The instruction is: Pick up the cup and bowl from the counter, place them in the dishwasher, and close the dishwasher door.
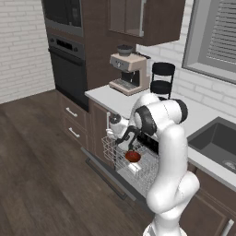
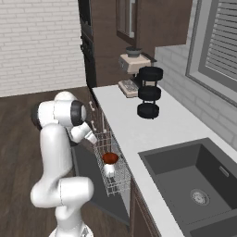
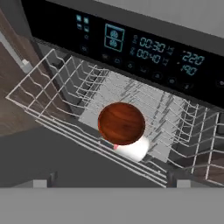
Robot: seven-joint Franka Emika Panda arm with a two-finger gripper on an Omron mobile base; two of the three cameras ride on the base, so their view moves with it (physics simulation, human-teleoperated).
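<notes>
You see the dishwasher [image 3: 144, 48] standing open under the counter [image 2: 139, 127], its white wire rack [image 3: 61, 83] pulled out over the lowered dishwasher door [image 3: 48, 157], a flat dark grey panel. The rack is a grid of thin white rods with rows of upright tines along its sides. Above it runs the glossy black control strip [image 3: 175, 54], lit with blue-green digits and small icons.

The bowl [image 3: 121, 123] sits inside the rack near its front edge: round, shallow, a smooth dark red-brown with a faint wood-like grain. The cup [image 3: 133, 148] lies directly beneath and touching it, a small white cylinder on its side, a sliver of salmon-red inside showing at its mouth. In the right base view the bowl rests on top of the cup in the rack's middle.

Your gripper [image 1: 131, 138] hangs above the rack, over the bowl, with its jaws spread wide and nothing between them.

On the smooth pale counter, near the back wall, stand a boxy beige coffee machine [image 1: 126, 71] and a three-tier stand [image 2: 149, 92] of round black trays. The dark grey sink [image 2: 194, 180] is set into the counter's near end.
</notes>
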